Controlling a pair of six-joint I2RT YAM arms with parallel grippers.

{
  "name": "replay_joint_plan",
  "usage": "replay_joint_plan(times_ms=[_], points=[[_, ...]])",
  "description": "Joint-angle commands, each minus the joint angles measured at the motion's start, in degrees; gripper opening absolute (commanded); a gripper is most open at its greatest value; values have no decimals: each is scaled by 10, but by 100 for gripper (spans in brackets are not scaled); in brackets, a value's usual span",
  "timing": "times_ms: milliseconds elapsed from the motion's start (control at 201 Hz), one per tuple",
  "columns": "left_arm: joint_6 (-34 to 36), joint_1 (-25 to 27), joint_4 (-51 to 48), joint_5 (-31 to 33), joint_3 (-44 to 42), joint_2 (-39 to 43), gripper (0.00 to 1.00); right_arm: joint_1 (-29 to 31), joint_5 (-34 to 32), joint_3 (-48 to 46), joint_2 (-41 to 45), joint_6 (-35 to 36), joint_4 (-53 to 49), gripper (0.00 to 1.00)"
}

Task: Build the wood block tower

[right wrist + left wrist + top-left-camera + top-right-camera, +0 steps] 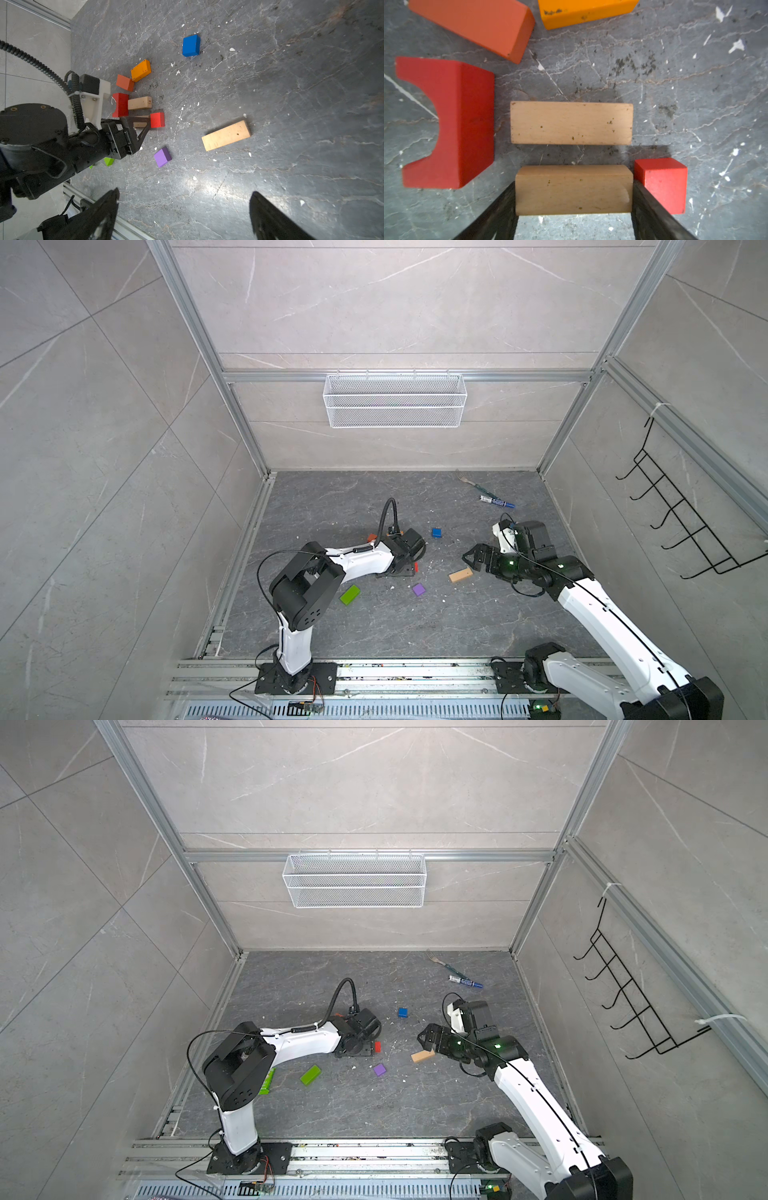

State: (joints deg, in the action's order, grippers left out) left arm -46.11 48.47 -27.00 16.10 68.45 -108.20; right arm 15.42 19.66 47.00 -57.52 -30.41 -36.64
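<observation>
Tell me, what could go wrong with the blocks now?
1. The left gripper seems to pinch the tan bar by its short ends, so it could slip or tip when lifted.
2. The red cube sits right against one finger, and moving might knock it away.
3. The red arch lies close beside, so a sideways swing could bump it.

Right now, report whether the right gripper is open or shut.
Open. In the right wrist view the right gripper has its jaws spread wide, only tabletop between them, gripping nothing.
</observation>
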Motion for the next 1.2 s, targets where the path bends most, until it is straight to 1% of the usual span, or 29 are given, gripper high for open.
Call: replay_joint_plan(times_ms=[0,154,1200], points=[[-11,-12,5,-3,-5,-17,16,3,-7,16,5,10,-17,99],[-8,-15,9,-7,-3,-21,18,3,-7,13,3,9,-15,99],[15,-30,-10,3,5,-35,19,4,-3,3,-3,7,-3,99]])
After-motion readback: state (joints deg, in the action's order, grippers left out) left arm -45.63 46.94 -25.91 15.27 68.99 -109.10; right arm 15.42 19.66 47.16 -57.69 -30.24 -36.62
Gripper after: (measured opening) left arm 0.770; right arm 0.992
